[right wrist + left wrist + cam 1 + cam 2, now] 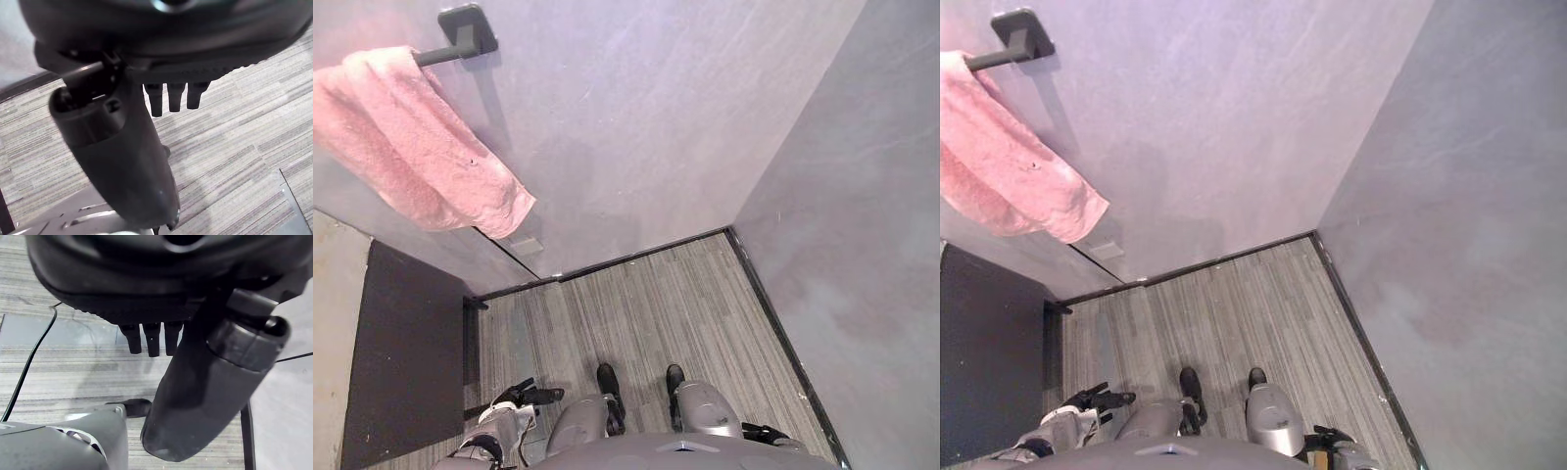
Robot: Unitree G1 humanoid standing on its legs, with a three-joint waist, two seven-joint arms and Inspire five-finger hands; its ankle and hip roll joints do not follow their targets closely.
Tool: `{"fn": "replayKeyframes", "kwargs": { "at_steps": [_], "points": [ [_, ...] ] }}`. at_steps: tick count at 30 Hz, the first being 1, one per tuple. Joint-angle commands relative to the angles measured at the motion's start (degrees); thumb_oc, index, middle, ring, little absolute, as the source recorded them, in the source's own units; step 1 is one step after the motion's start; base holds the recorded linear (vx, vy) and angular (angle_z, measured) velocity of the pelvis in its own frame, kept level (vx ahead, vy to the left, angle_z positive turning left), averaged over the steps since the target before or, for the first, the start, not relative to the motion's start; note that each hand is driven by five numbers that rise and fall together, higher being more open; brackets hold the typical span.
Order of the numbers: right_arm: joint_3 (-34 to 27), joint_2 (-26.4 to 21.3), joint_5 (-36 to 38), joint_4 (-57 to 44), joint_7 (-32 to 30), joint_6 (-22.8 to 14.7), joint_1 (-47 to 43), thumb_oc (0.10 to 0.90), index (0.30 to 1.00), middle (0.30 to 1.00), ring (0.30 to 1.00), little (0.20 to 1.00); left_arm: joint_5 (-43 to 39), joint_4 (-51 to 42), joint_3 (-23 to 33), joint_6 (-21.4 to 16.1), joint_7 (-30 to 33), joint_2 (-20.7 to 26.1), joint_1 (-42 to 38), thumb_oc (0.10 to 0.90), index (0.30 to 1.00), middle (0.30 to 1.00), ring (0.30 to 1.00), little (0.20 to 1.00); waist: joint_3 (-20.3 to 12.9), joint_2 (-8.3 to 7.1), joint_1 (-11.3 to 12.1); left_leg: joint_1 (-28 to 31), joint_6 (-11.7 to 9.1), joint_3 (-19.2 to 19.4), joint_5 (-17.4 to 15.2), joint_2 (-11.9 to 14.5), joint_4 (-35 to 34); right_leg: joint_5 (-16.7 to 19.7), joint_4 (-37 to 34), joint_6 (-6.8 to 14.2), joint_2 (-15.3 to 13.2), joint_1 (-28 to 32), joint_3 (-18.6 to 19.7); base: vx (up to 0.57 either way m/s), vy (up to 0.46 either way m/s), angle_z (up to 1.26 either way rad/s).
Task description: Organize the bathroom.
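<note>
While both hands hang low with fingers relaxed and empty, the pink towel (411, 147) draped over the wall bar (445, 51) lies high up and well ahead of the left hand (524, 397), its length sloping down-right, farther from the right hand (1332, 436).

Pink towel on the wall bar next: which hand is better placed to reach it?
Probably left. The pink towel hangs from the bar on the robot's left, the same side as the open left hand; the right hand is low opposite.
</note>
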Motion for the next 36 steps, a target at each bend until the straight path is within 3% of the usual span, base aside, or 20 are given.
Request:
{"fn": "replayKeyframes", "kwargs": {
  "at_steps": [1, 3, 5, 7, 11, 22, 24, 27, 28, 30, 31, 32, 33, 36],
  "points": [
    [1.3, -1.8, -6.8, -0.3, -0.5, -0.1, 1.4, 0.8, 0.9, 0.9, 0.9, 0.9, -2.0, -2.0, 1.0, -0.6, 1.8, 1.7, 3.1, 0.8, 0.9, 0.9, 0.9, 0.9, 1.1, 2.73, 0.2, 2.7, 2.1, -0.3, -7.1, 0.8, 2.1, -0.2, 24.8, 5.7, -1.9, -11.4, -3.6, 0.08, 0.107, -0.19],
    [1.7, -2.0, -6.4, -0.1, -0.5, 0.1, 1.1, 0.8, 0.9, 0.9, 0.9, 0.9, -3.5, -1.9, 1.4, -1.4, 2.4, 1.8, 3.2, 0.8, 0.9, 0.9, 0.9, 0.9, 1.3, 2.09, 0.0, 3.3, 1.9, -0.2, -7.9, 0.3, 2.7, 3.1, 19.3, 6.0, -3.3, -12.8, -3.1, 0.11, -0.029, -0.77],
    [2.0, -2.0, -6.3, -0.2, -0.5, 0.2, 0.8, 0.8, 0.9, 0.9, 0.9, 0.9, -5.3, -2.1, 1.5, -2.2, 4.4, 2.3, 2.9, 0.8, 0.9, 0.9, 0.9, 0.9, 1.3, 0.86, -0.8, 3.8, 1.4, -1.7, -9.4, -1.1, 3.7, 6.0, 7.2, 6.6, -3.8, -11.5, -0.9, 0.2, -0.195, -0.41],
    [1.7, -1.8, -3.9, -0.1, -1.1, 0.7, 0.7, 0.8, 0.9, 0.9, 0.9, 0.9, -8.0, -2.7, 1.5, -3.5, 7.0, 3.0, 2.0, 0.8, 0.9, 0.9, 0.9, 0.9, 0.8, -0.14, -0.5, 2.5, 1.0, -2.7, -9.6, -1.6, 5.4, 4.7, 0.7, 5.2, -2.9, -7.7, -2.0, 0.16, -0.218, 0.43],
    [2.0, -3.0, -0.4, -0.9, -0.5, 0.5, 0.7, 0.8, 0.9, 0.9, 0.9, 0.9, -10.8, -3.0, 4.5, -5.3, 9.7, 1.8, 0.3, 0.8, 0.9, 0.9, 0.9, 0.9, 0.0, -0.9, -0.4, 2.0, 0.1, -3.7, -8.0, -0.5, 7.6, 3.5, -2.2, 3.1, -1.0, -2.9, -1.4, 0.14, -0.16, 0.8],
    [2.4, -1.9, -0.1, -2.3, -2.6, -1.2, 2.9, 0.8, 0.9, 0.9, 0.9, 0.9, -13.8, -1.9, 7.5, -8.3, 15.4, 1.4, -1.2, 0.8, 0.9, 0.9, 0.9, 0.9, -1.4, -1.67, -1.1, 3.2, 0.1, -3.4, -9.3, 0.8, 9.4, 0.1, 0.3, 2.1, -0.2, -0.5, -1.9, 0.13, -0.053, 0.21],
    [2.5, -1.6, 0.6, -2.4, -3.4, -2.0, 3.3, 0.8, 0.9, 0.9, 0.9, 0.9, -14.6, -1.2, 8.3, -9.4, 16.5, 1.3, -1.3, 0.8, 0.9, 0.9, 0.9, 0.9, -1.6, -1.64, -1.4, 2.7, -0.6, -2.7, -7.9, 1.7, 12.9, -0.8, 1.1, 1.2, 0.2, 0.0, -1.9, 0.11, -0.065, 0.07],
    [2.7, -2.0, 1.3, -3.2, -5.4, -3.1, 3.8, 0.8, 0.9, 0.9, 0.9, 0.9, -16.8, -0.7, 8.9, -11.1, 17.6, 1.2, -1.5, 0.8, 0.9, 0.9, 0.9, 0.9, -1.1, -2.67, -1.7, -5.2, -1.8, -4.2, -3.2, 3.7, 29.6, -1.8, 1.8, -1.4, 0.7, 1.5, -1.4, 0.09, -0.018, 0.17],
    [2.8, -2.0, 1.8, -3.4, -6.1, -3.1, 3.8, 0.8, 0.9, 0.9, 0.9, 0.9, -17.2, -0.9, 8.8, -11.1, 18.2, 1.0, -1.7, 0.8, 0.9, 0.9, 0.9, 0.9, -0.9, -2.72, -1.7, -6.4, -1.6, -4.1, -3.1, 5.0, 28.8, -2.0, 2.1, -1.6, 0.8, 2.1, -1.7, 0.16, 0.102, 0.63],
    [2.6, -2.1, 3.0, -2.9, -7.2, -3.3, 3.7, 0.8, 0.9, 0.9, 0.9, 0.9, -16.8, -1.7, 8.9, -10.3, 18.9, 0.9, -2.1, 0.8, 0.9, 0.9, 0.9, 0.9, -0.5, -2.17, -1.9, -3.1, -0.9, -3.5, -3.6, 6.4, 18.3, -2.8, 3.5, -0.9, 1.2, 2.4, -1.5, 0.22, 0.242, 0.29],
    [2.2, -2.1, 2.5, -2.6, -7.3, -4.0, 3.9, 0.8, 0.9, 0.9, 0.9, 0.9, -16.7, -1.7, 8.2, -9.4, 18.8, 1.3, -2.5, 0.8, 0.9, 0.9, 0.9, 0.9, -0.2, -1.41, -2.1, -1.8, -1.4, -4.7, -2.0, 6.9, 11.4, -3.5, 4.3, -0.3, 1.5, 2.4, -0.9, 0.16, 0.208, -0.19],
    [2.2, -2.1, 2.5, -2.6, -7.3, -4.0, 3.9, 0.8, 0.9, 0.9, 0.9, 0.9, -16.7, -1.7, 8.2, -9.4, 18.8, 1.3, -2.5, 0.8, 0.9, 0.9, 0.9, 0.9, -0.2, -1.41, -2.1, -1.8, -1.4, -4.7, -2.0, 6.9, 11.4, -3.5, 4.3, -0.3, 1.5, 2.4, -0.9, 0.23, 0.298, -0.08],
    [2.0, -1.7, 1.4, -3.3, -7.7, -4.6, 4.1, 0.8, 0.9, 0.9, 0.9, 0.9, -15.0, -1.5, 7.5, -8.3, 18.1, 1.7, -3.5, 0.8, 0.9, 0.9, 0.9, 0.9, 0.9, -1.53, -1.9, -3.5, -1.3, -7.4, -2.8, 6.5, 12.0, -4.9, 7.1, 1.1, -0.4, 1.7, -0.3, 0.18, 0.214, 0.12],
    [2.2, -2.1, 2.1, -3.4, -7.1, -5.1, 3.5, 0.8, 0.9, 0.9, 0.9, 0.9, -14.1, -0.1, 6.2, -8.7, 18.3, 1.9, -4.2, 0.8, 0.9, 0.9, 0.9, 0.9, 0.7, -1.14, -1.9, -0.8, -0.8, -5.2, -5.9, 5.8, 9.9, -4.8, 8.9, 2.6, -3.1, 0.3, -1.9, 0.19, 0.208, 0.15]
  ]
}}
